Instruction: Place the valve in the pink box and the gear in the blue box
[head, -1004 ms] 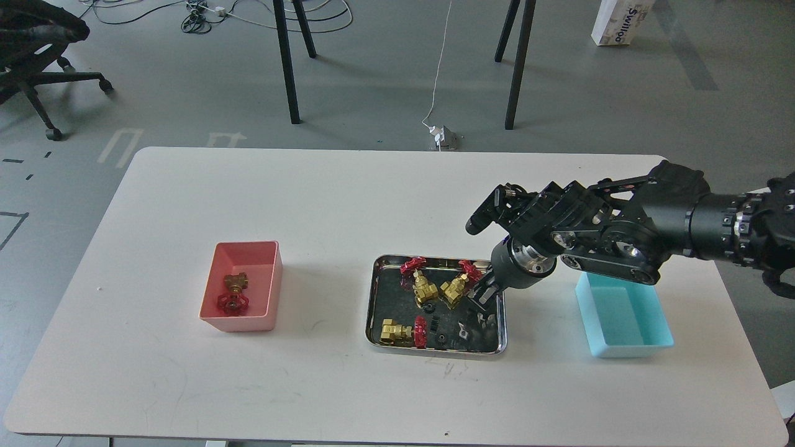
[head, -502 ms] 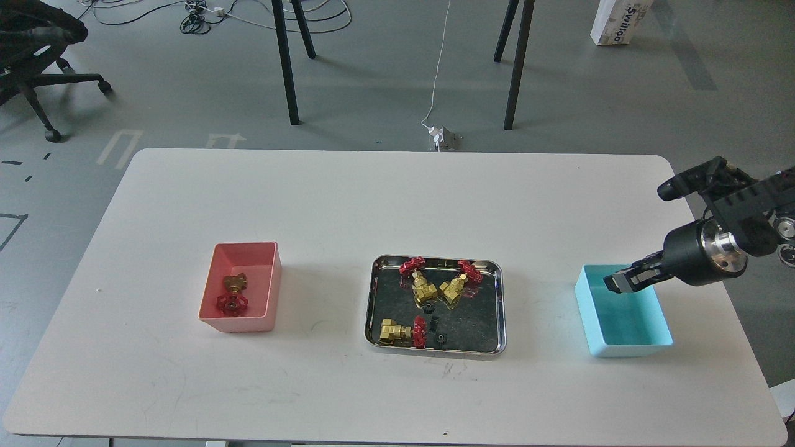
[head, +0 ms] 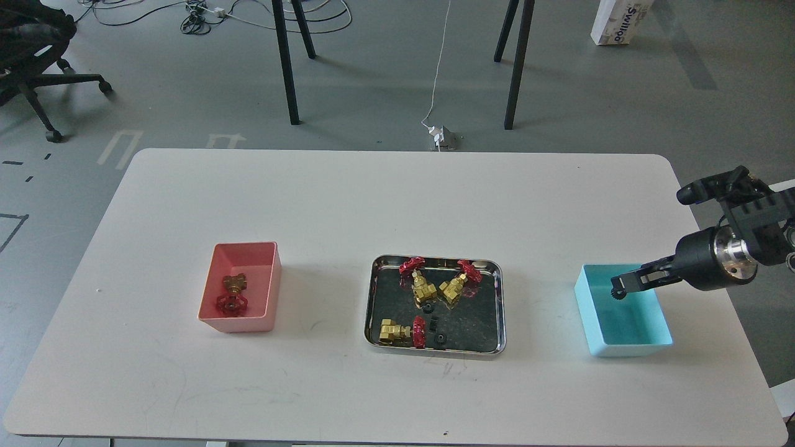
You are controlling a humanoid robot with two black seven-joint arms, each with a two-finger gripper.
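My right gripper (head: pixel 621 285) hangs over the left part of the light blue box (head: pixel 658 338) and is shut on a tiny black gear (head: pixel 616 293) at its fingertips. The steel tray (head: pixel 499 310) in the middle holds three brass valves with red handwheels: one at the back left (head: pixel 417 282), one at the back right (head: pixel 458 285), one at the front lying on its side (head: pixel 400 331). Small black gears (head: pixel 440 338) lie beside them. The pink box (head: pixel 270 292) at the left holds one valve (head: pixel 233 293). My left gripper is out of view.
A small black oblong piece (head: pixel 434 322) lies in the tray. The white table (head: pixel 348 198) ends close to the right of the blue box. Chair and table legs stand on the floor beyond the far edge.
My right arm swung from the tray's right side over to the blue box. In the last half second it pulled back slightly, and the gear now shows at its fingertips.
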